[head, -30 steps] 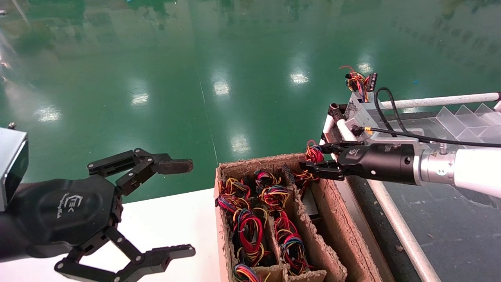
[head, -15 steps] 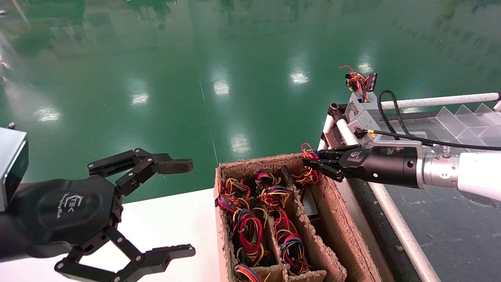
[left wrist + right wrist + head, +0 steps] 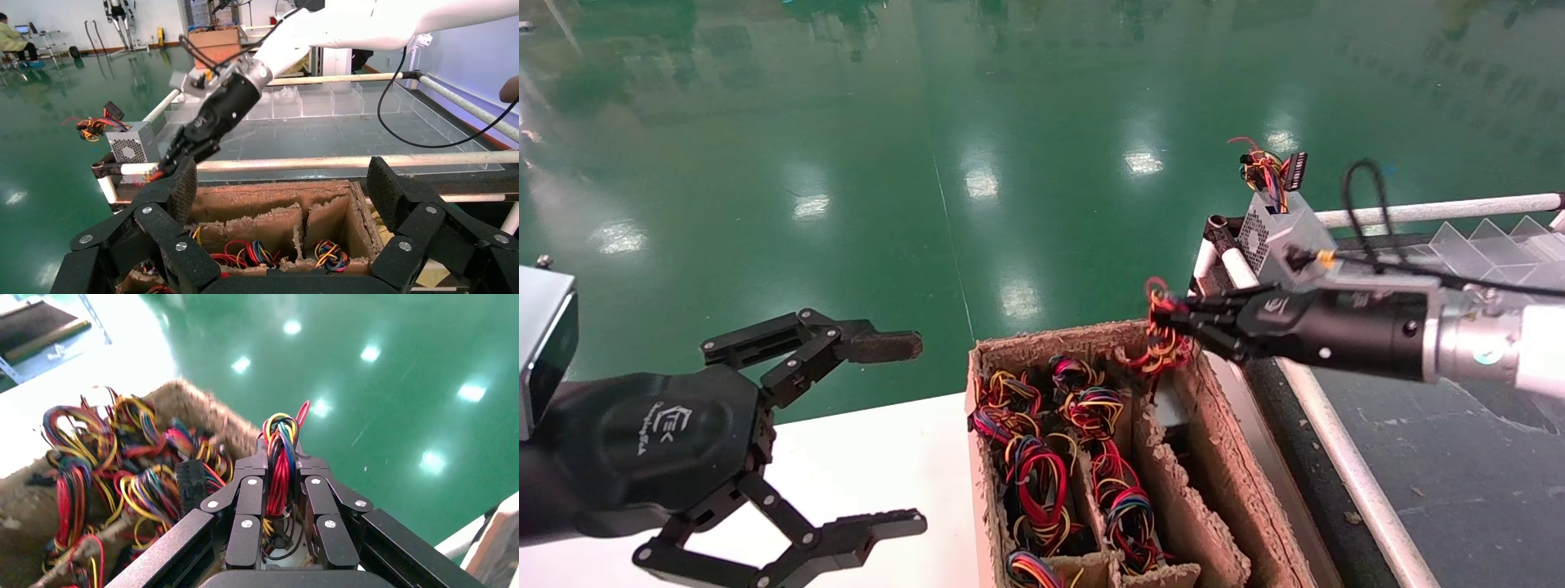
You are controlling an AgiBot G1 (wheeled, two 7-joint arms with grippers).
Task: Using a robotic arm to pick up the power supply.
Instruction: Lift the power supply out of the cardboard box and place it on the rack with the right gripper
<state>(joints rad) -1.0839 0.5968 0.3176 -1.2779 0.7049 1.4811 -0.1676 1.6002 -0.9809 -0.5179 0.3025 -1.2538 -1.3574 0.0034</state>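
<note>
- Pinching a wire bundle (image 3: 280,459), the right pincer (image 3: 1182,328) hangs over the far right corner of the cardboard box (image 3: 1228,457).
- Below it, the power supply (image 3: 1170,408) shows as a grey patch in the box's right compartment, mostly hidden.
- Spread wide, the left pincer (image 3: 903,433) hovers over the white table (image 3: 870,457).

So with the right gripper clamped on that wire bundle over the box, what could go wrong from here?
1. The right gripper holds only the wires, not the power supply, so they could slip or strain as it lifts.
2. Neighbouring wire bundles lie close and might snag.
3. The supply sits tight in its cardboard box slot and may catch on the wall.
</note>
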